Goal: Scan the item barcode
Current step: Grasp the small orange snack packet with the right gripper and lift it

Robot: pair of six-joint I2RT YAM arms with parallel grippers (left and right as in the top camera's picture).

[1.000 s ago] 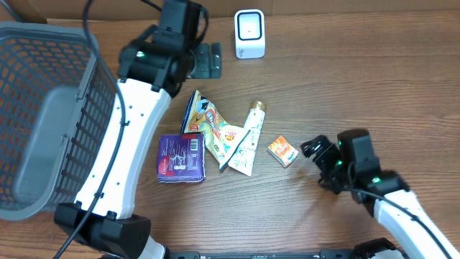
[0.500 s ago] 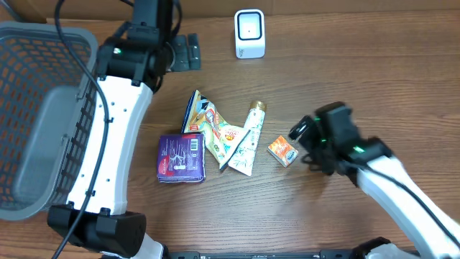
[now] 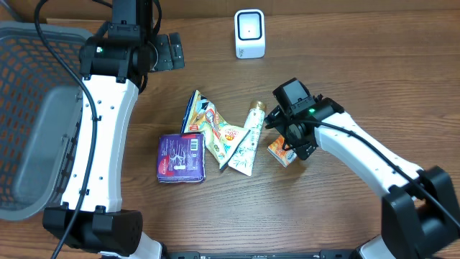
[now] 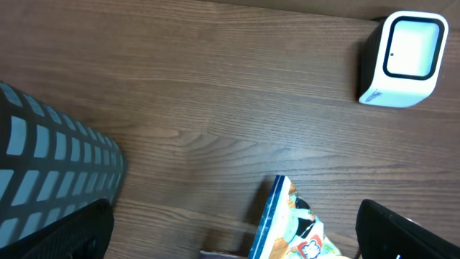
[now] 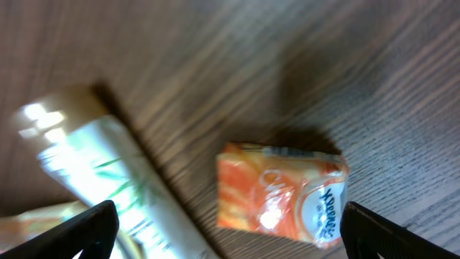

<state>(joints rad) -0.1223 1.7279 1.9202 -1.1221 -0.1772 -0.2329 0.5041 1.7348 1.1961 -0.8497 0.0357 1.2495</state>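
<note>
Brown wood-grain tabletop (image 3: 345, 65) carries a loose cluster of goods. The one being gone for seems to be the small orange packet (image 5: 280, 194), lying flat directly below the right gripper (image 3: 291, 137) and between its two fingers (image 5: 65, 234). Those fingers are spread wide and grip nothing, and in the wrist view the packet is not touching either of them. No barcode can be made out on its upper face.

Just off one finger, close beside the packet, lies a pale tube (image 5: 122, 180), near enough to be caught or nudged in a careless close. Beyond the tube, further from this gripper, sit a crumpled snack bag (image 3: 208, 126) and then a purple box (image 3: 181, 157).

The white scanner (image 3: 249, 34) stands upright well ahead of the right gripper, towards the far edge. The left gripper (image 3: 167, 52) hangs near that same edge with its jaws also spread wide and empty, the snack bag below it and the grey basket (image 3: 43, 122) off to its side.

The step in hand looks like the reach for the first item, so scanning has hardly begun. Next the right gripper must descend squarely over the packet, close on its edges clear of the tube, lift, and turn the coded face to the scanner
</note>
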